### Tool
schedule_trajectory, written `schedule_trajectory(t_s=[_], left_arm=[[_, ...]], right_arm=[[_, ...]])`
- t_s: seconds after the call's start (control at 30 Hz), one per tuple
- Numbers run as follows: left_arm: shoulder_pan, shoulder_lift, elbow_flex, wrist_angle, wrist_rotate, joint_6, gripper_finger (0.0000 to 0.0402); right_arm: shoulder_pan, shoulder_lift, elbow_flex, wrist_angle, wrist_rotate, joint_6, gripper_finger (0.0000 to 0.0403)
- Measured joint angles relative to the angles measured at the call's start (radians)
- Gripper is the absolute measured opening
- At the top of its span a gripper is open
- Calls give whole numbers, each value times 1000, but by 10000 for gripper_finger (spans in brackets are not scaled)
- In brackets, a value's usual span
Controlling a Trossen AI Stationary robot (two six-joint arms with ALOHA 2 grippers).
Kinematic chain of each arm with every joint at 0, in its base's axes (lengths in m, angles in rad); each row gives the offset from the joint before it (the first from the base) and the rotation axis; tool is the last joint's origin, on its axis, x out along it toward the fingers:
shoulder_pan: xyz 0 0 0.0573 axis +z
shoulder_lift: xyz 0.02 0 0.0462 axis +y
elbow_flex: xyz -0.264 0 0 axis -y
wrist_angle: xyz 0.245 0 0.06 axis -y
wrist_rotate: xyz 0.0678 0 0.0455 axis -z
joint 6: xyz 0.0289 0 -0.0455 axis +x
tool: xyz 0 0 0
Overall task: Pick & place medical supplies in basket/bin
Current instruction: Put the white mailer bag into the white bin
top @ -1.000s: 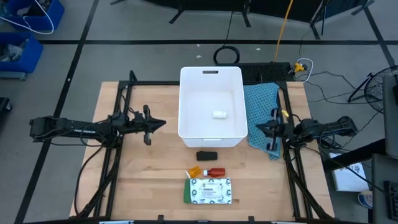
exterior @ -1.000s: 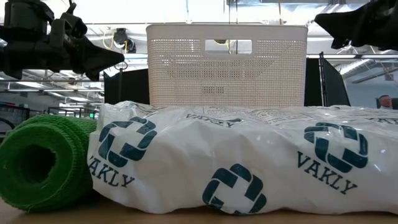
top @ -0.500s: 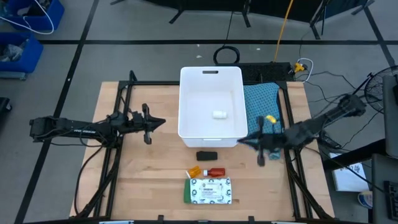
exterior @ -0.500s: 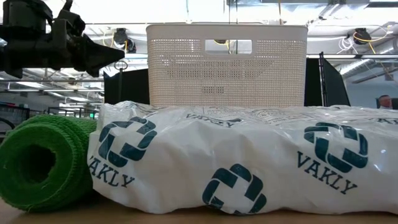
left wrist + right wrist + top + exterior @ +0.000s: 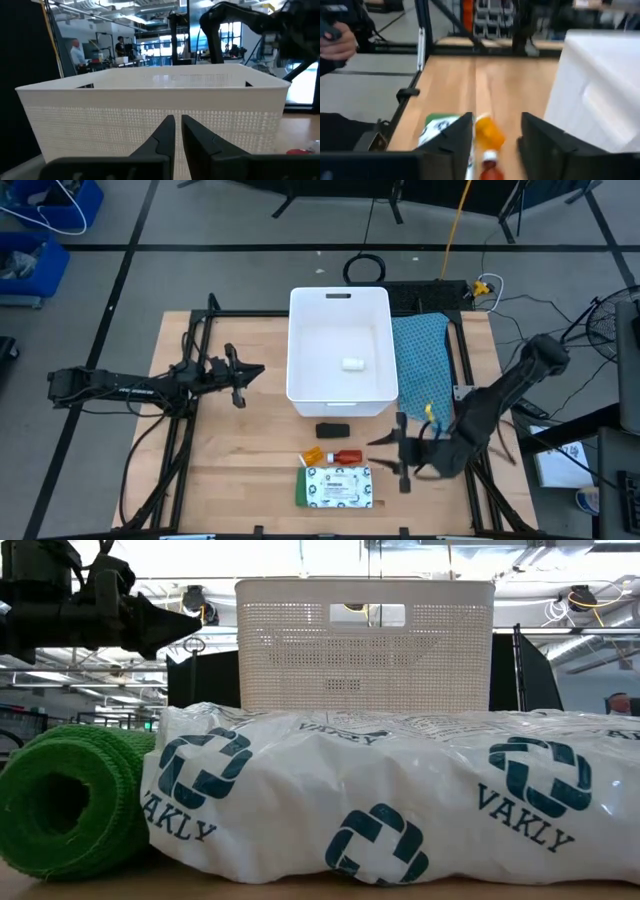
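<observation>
The white bin [image 5: 338,345] stands at mid-table with a small white piece [image 5: 352,364] lying inside. In front of it on the wood lie a black piece [image 5: 333,430], an orange piece [image 5: 313,456], a red bottle [image 5: 347,456], the white packet with green print [image 5: 340,486] and a green roll [image 5: 301,488]. My right gripper [image 5: 385,453] hovers open just right of the bottle; its wrist view shows the orange piece [image 5: 489,131] and the bottle [image 5: 491,172] ahead, between its fingers [image 5: 497,122]. My left gripper [image 5: 250,372] waits shut, left of the bin [image 5: 150,107].
A blue-green cloth [image 5: 420,360] lies right of the bin. Black frame rails [image 5: 190,430] run along the table's left and right sides. In the low view the packet [image 5: 400,800] and the green roll [image 5: 65,800] fill the foreground. People stand in the room beyond [image 5: 76,52].
My right gripper has swung from beside the cloth at the table's right edge toward the near edge and leftward to the red bottle, turning as it went, and has opened. My left gripper has stayed in place and tipped up slightly. No item has moved.
</observation>
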Motion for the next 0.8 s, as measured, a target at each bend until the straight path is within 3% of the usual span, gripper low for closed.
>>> schedule_trajectory(t_s=[0.27, 0.57, 0.8], left_arm=[[0, 0, 0, -1, 6, -60, 37], [0, 0, 0, -3, 8, -169, 37], [0, 0, 0, -3, 8, -131, 37]], right_arm=[[49, 182, 0, -4, 10, 397, 230], [151, 267, -1, -137, 110, 807, 219], [198, 267, -64, -157, 131, 1109, 211]])
